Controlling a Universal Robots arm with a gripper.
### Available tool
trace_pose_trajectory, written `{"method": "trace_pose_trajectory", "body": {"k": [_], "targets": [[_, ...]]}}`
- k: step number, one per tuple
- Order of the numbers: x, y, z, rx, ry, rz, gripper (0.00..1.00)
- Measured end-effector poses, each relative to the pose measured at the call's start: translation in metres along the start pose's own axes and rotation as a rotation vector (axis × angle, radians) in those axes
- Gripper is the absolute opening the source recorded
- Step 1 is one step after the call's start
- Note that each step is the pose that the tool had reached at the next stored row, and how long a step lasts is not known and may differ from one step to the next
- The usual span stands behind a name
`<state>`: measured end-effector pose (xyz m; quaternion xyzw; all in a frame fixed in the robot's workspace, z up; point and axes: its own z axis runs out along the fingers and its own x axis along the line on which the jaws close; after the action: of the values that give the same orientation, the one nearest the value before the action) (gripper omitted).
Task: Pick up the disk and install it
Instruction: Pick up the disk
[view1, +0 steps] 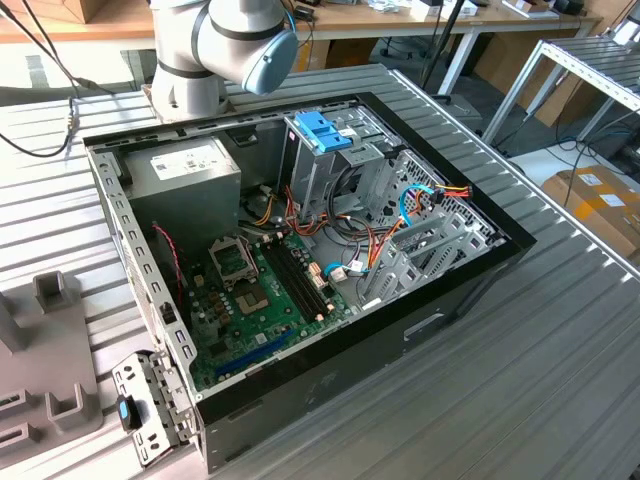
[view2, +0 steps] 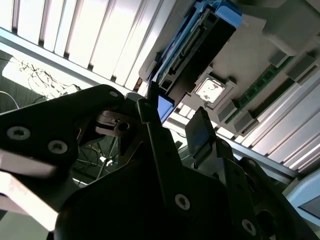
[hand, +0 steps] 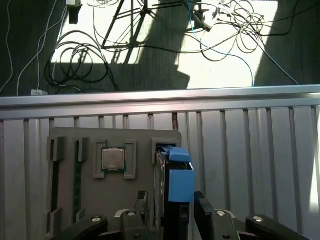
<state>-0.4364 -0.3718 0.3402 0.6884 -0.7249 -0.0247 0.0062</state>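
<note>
Grey tray (hand: 100, 137) holds disk (hand: 178, 184) on edge, long axis running straight away from my gripper (hand: 171, 198); jaws spread, straddling its near end, no clamp yet afaict. PC case (view1: 440, 300) centre-frame, exterior view.

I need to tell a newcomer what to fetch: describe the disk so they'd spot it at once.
On the ribbed metal table lies a grey holder plate with slots. The disk stands on edge in the slot at one end of the plate, next to the square processor chip. It alone carries bright blue plastic rails; nothing else on the plate is blue.
</note>
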Motion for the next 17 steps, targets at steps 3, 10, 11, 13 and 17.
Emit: {"method": "trace_pose_trajectory", "body": {"k": [3, 10, 11, 13, 17], "targets": [[0.0000, 0.0003, 0.0006, 0.0000, 0.0000, 0.000, 0.49], [0.0001, 0.0008, 0.0016, 0.0000, -0.0001, 0.000, 0.49], [0.0001, 0.0009, 0.0017, 0.0000, 0.0000, 0.000, 0.49], [0.0001, 0.0010, 0.0021, 0.0000, 0.0000, 0.000, 0.49], [0.0001, 0.0011, 0.0029, 0.0000, 0.0000, 0.000, 0.49]]}}
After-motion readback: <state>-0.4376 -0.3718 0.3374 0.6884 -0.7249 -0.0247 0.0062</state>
